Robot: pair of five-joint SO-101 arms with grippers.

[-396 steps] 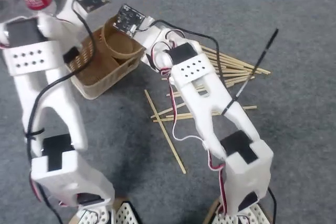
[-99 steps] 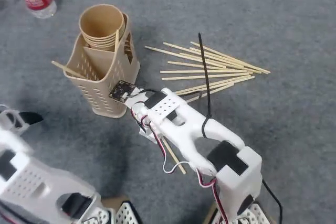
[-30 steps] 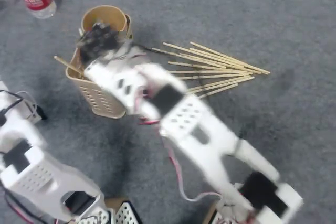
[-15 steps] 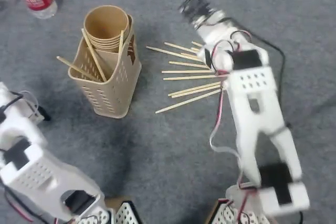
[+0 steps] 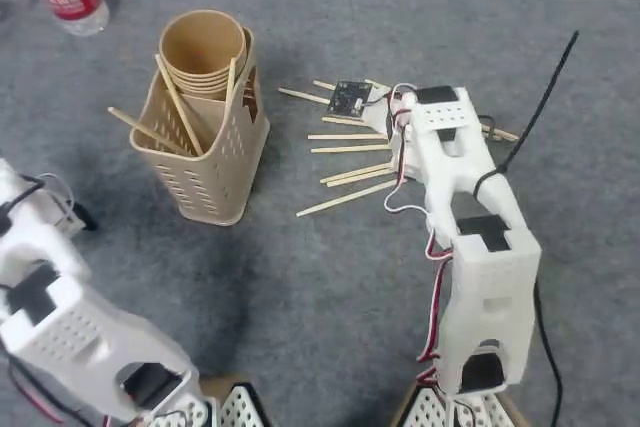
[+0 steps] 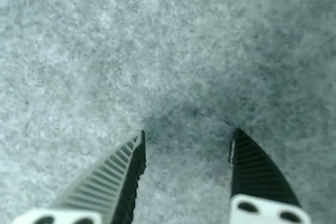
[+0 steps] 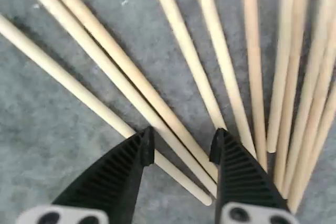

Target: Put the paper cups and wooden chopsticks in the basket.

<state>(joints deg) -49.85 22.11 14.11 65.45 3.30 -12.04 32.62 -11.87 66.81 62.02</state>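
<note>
Grey felt (image 5: 300,277) covers the table. The upright slotted basket (image 5: 205,172) holds stacked paper cups (image 5: 200,42) and a few chopsticks (image 5: 178,102). The right gripper (image 7: 181,140), jaws spread, hangs over loose wooden chopsticks (image 5: 345,148) near the basket. The left gripper (image 6: 186,140), likewise spread, hangs over bare felt.

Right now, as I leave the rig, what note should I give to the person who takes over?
Left gripper: jaws open over bare carpet, holding nothing.
Right gripper: jaws open, low over the loose chopsticks, some between them, none gripped.
Done: the paper cups stand stacked in the basket; three chopsticks lean in it.
To do: the loose chopsticks on the carpet, right of the basket in the high view.
</note>
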